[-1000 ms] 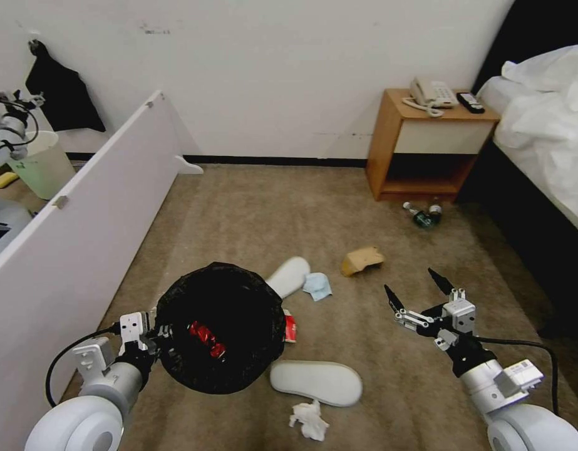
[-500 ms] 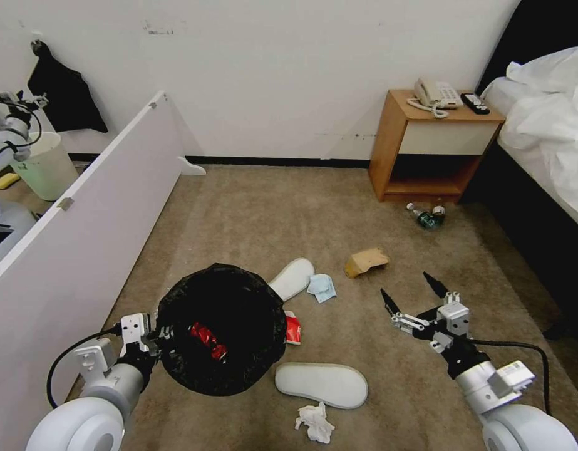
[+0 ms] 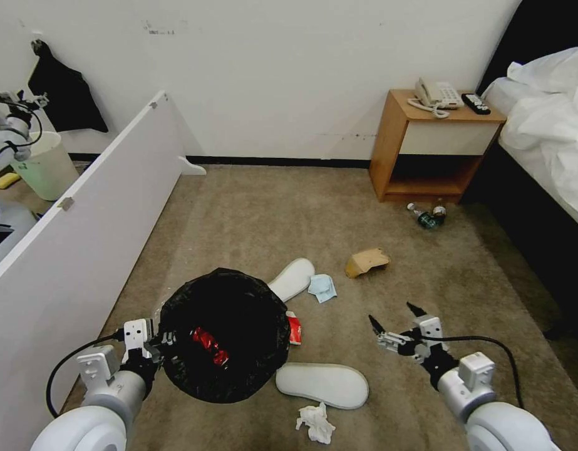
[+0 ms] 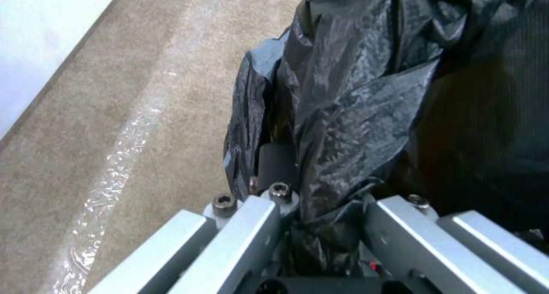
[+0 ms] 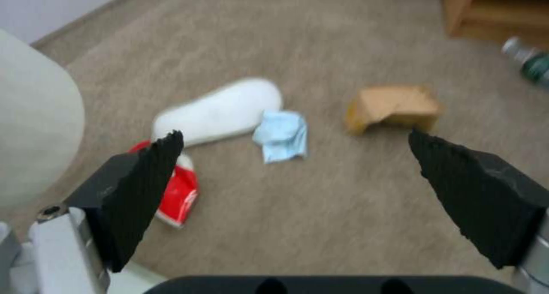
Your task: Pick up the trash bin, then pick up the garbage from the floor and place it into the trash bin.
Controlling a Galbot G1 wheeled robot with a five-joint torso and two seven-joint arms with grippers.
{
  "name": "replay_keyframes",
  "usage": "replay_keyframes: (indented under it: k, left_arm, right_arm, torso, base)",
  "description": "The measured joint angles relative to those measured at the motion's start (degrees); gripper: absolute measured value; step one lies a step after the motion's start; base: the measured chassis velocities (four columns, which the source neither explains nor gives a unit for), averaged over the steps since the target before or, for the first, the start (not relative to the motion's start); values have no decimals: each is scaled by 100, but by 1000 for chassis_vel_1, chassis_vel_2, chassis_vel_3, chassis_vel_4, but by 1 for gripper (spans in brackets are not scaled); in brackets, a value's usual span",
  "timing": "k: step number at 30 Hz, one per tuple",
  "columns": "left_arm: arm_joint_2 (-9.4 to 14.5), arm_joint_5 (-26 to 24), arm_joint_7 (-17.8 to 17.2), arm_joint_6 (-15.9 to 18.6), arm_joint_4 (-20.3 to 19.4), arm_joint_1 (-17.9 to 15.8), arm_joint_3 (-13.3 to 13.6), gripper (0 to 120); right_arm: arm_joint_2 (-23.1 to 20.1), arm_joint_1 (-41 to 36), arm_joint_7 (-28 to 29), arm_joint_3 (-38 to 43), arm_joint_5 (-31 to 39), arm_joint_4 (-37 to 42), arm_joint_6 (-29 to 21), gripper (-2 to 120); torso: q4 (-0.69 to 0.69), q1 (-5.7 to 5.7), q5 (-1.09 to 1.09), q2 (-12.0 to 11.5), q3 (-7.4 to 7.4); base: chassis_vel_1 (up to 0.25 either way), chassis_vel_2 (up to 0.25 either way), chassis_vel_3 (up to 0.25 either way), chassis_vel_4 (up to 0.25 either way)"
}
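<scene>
So the left gripper [image 3: 158, 343] is clamped on the rim of the trash bin [image 3: 225, 335], and it's got the bin up off the carpet [image 3: 251, 213]. In the left wrist view the black bag [image 4: 366, 92] bunches up between the fingers, so you can't actually make out the bin's white wall there. The bin covers the heel end of the far slipper [image 3: 292, 278] and most of the red packet [image 3: 294, 328] on the floor behind it. Inside the bin there's something shiny and red [image 3: 208, 344], hard to say what exactly. The right gripper [image 3: 395, 321] hangs over the carpet with its fingers spread wide, holding nothing. Ahead of it lie the far slipper, the red packet, the light-blue cloth [image 3: 322, 287] and the cardboard piece [image 3: 366, 261]. The bottles [image 3: 428, 216] sit by the nightstand [image 3: 434, 145].
</scene>
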Motion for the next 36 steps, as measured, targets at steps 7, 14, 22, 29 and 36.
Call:
replay_keyframes:
  k: [7, 14, 22, 29, 36]
  left_arm:
    - [-91, 47, 13, -7, 13, 1, -28, 1]
    - [-162, 39, 6, -15, 60, -51, -53, 1]
    - [-198, 11, 6, -34, 147, -138, -57, 1]
    - [-197, -38, 25, -34, 164, -180, -52, 1]
    - [-208, -87, 65, -35, 174, -198, -71, 1]
  right_arm:
    - [-327, 628, 555, -905, 880, -219, -376, 100]
    - [-399, 1463, 1375, -1932, 2089, -328, -978, 100]
    - [-160, 2586, 2965, -2756, 3719, -347, -1906, 100]
    - [55, 3128, 4305, -3076, 5198, -435, -2565, 100]
    - [36, 3251, 4645, -3209, 5822, -540, -2930, 100]
  torso:
    - [0, 0, -1, 0, 0]
    - [0, 0, 1, 0, 0]
    - [0, 0, -1, 0, 1]
    - [0, 0, 0, 0, 1]
    - [-1, 0, -1, 0, 0]
  base:
    - [0, 0, 0, 0]
    - [0, 0, 0, 0]
    - [0, 0, 0, 0]
    - [0, 0, 0, 0]
    - [0, 0, 0, 0]
